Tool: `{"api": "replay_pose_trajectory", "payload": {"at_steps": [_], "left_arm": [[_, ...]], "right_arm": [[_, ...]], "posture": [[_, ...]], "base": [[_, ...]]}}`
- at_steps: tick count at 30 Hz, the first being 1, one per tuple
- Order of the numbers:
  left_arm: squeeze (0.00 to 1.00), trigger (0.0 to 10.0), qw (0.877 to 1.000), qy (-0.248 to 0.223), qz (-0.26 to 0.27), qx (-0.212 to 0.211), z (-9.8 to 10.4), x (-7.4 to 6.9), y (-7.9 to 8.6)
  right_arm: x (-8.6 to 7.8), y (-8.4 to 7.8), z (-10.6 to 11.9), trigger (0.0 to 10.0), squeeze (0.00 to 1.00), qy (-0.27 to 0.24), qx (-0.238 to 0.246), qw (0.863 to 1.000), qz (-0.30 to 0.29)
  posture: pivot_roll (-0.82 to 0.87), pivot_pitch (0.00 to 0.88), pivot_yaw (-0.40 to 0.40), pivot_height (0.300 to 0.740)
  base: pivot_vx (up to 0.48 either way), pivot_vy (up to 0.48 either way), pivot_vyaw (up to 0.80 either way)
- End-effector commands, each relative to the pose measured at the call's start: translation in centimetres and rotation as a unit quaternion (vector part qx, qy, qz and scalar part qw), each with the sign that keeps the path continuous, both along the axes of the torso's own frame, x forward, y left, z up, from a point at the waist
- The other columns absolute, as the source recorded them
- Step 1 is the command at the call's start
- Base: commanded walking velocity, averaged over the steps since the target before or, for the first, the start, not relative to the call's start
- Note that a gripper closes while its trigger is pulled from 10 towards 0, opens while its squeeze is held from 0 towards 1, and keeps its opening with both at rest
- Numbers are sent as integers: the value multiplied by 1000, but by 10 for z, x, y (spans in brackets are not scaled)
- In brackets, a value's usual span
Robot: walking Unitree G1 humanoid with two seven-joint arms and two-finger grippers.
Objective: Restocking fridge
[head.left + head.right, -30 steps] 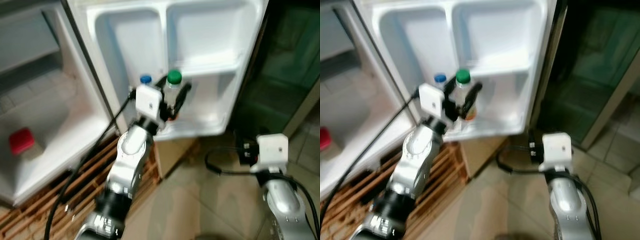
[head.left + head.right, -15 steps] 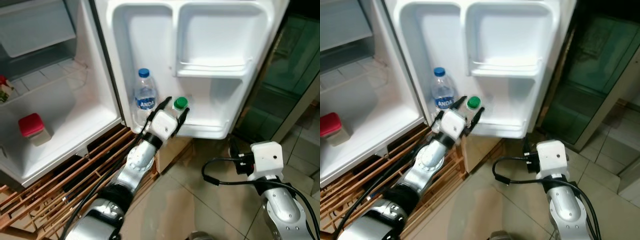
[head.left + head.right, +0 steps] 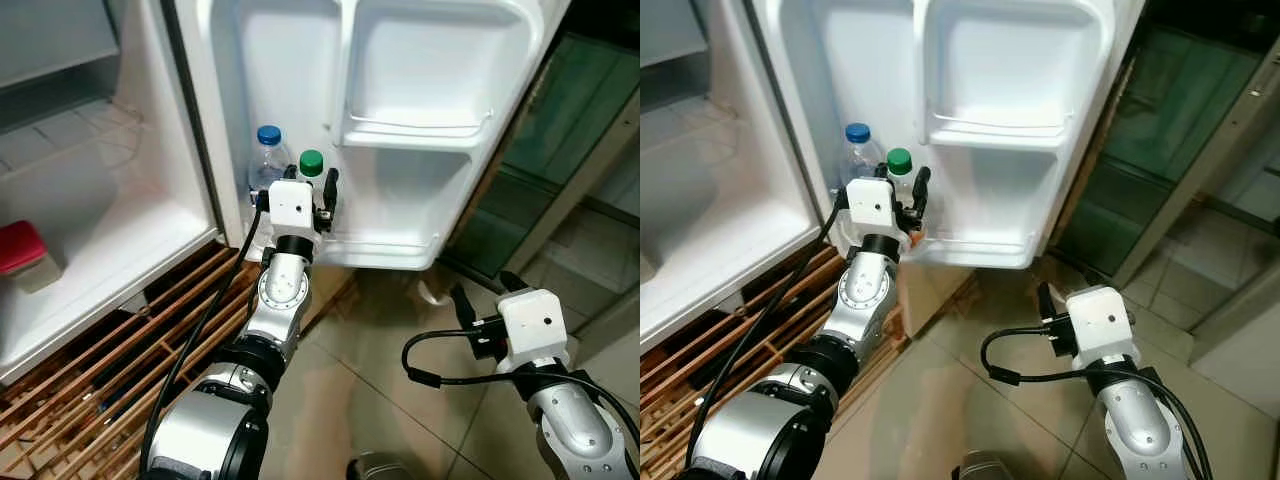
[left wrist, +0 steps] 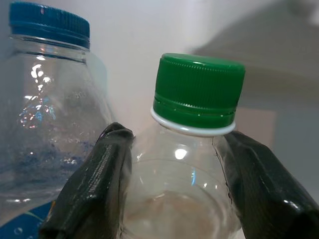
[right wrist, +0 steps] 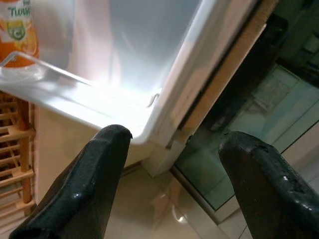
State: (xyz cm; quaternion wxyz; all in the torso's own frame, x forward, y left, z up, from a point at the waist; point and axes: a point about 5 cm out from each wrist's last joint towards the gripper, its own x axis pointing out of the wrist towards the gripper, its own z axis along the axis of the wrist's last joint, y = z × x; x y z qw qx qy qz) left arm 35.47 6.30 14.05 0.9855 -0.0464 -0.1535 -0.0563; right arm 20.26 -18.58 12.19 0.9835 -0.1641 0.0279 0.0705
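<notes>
Left gripper (image 4: 174,189) fingers clamped on green-cap bottle (image 4: 192,149) in door shelf (image 3: 385,250); right gripper (image 5: 174,184) fingers wide.

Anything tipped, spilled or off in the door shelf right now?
Nothing stands out. The green-capped bottle stands upright in the lower door shelf beside the blue-capped bottle, the left claw around its neck. No spill shows. The right claw hangs open, idle.

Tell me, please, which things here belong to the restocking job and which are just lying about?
Job:
- green-capped bottle, gripped by the left gripper
- blue-capped bottle beside it
- door shelf

Lying about:
- red-lidded jar inside the fridge
- wooden slats on the floor
- right gripper, open
</notes>
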Motion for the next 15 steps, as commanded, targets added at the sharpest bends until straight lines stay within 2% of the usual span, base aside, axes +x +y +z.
{"api": "replay_pose_trajectory", "payload": {"at_steps": [1, 7, 12, 15], "left_arm": [[0, 10000, 995, 75, 51, -39, -22, 0, 16], [0, 10000, 990, 114, 54, -66, -33, 0, 16], [0, 10000, 998, 53, 46, -9, -17, 2, 12], [0, 10000, 998, 28, 49, 6, -10, 3, 12]], "right_arm": [[1, 0, 4, 10000, 129, -3, -7, 1000, 7], [3, 4, 5, 10000, 129, -4, -8, 1000, 9], [1, 4, 4, 10000, 133, -7, -11, 1000, 6], [1, 4, 4, 10000, 125, -10, -16, 1000, 6]], "posture": [[-432, 106, -2, 740], [-435, 106, 13, 740], [-439, 99, 22, 740], [-440, 95, 25, 740]], "base": [[0, 0, 0], [0, 0, 0], [0, 0, 0], [0, 0, 0]]}}
